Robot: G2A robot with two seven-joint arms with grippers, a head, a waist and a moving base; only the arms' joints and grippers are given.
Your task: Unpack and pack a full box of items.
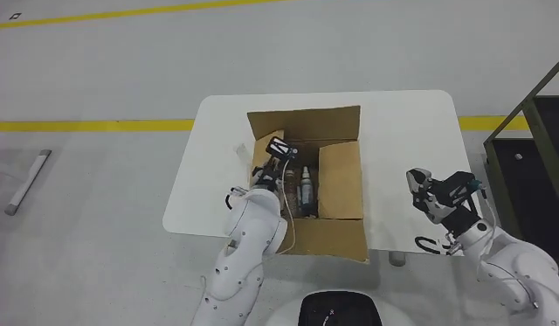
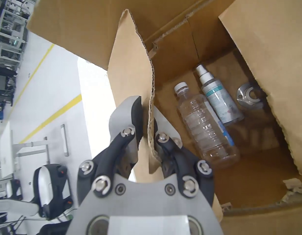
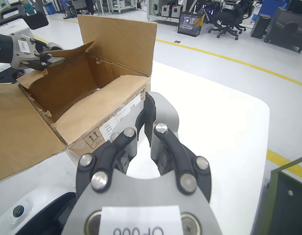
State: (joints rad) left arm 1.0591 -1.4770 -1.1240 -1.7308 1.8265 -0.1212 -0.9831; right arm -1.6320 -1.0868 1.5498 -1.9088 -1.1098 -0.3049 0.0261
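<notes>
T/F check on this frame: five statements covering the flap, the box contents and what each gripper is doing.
1. The left gripper is shut on a box flap. True.
2. The clear bottle stands upright in the box. False: it lies on its side on the box floor.
3. A spray bottle lies right beside the clear bottle. True.
4. The right gripper holds the metal flange. False: its fingers are shut on nothing, over the table, and the flange lies in the box.
5. The box sits on the floor. False: it sits on the white table.
</notes>
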